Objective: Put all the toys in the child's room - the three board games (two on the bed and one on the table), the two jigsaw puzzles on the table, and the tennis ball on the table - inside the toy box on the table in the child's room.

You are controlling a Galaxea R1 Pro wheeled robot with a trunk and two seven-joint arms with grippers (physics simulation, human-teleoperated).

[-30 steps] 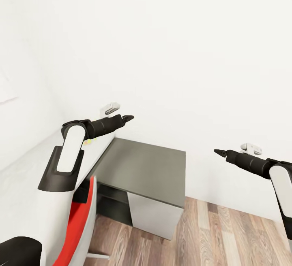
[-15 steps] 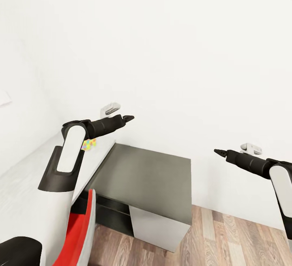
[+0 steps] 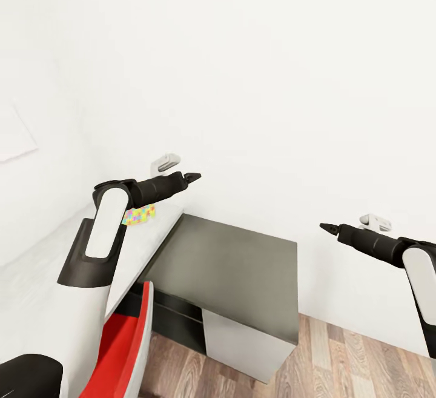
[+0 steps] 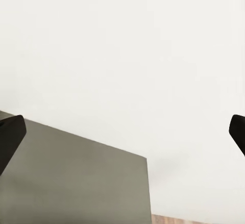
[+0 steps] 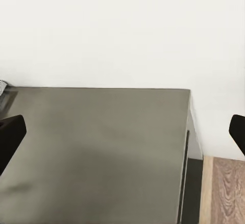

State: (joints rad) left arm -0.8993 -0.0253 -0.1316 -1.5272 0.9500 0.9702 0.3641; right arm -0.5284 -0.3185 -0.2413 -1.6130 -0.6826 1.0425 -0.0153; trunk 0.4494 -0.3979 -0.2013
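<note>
Nearest, at 7 o'clock in the head view: red chair back [image 3: 124,349] with a white edge, beside the robot's dark base.

Left arm rises at 9 o'clock; left gripper [image 3: 191,177] points toward 2 o'clock, in air, holding nothing. In the left wrist view its two dark fingertips [image 4: 10,137] sit at opposite edges of the picture, spread wide, nothing between them.

Right arm enters at 4 o'clock; right gripper [image 3: 327,227] points toward 10 o'clock, also in air and empty. Right wrist view: fingertips [image 5: 9,137] spread wide over the cabinet top.

Table [image 3: 142,243], pale grey top, runs from 8 o'clock toward centre. On it, one jigsaw puzzle [image 3: 139,214], multicoloured, partly hidden behind the left forearm, near the table's far end.

Dark grey cabinet [image 3: 233,268] stands lower, just beside the table's end, at 6 o'clock of centre. Wood-plank floor [image 3: 357,368] at 5 o'clock.

Farthest: plain white wall [image 3: 260,83].
</note>
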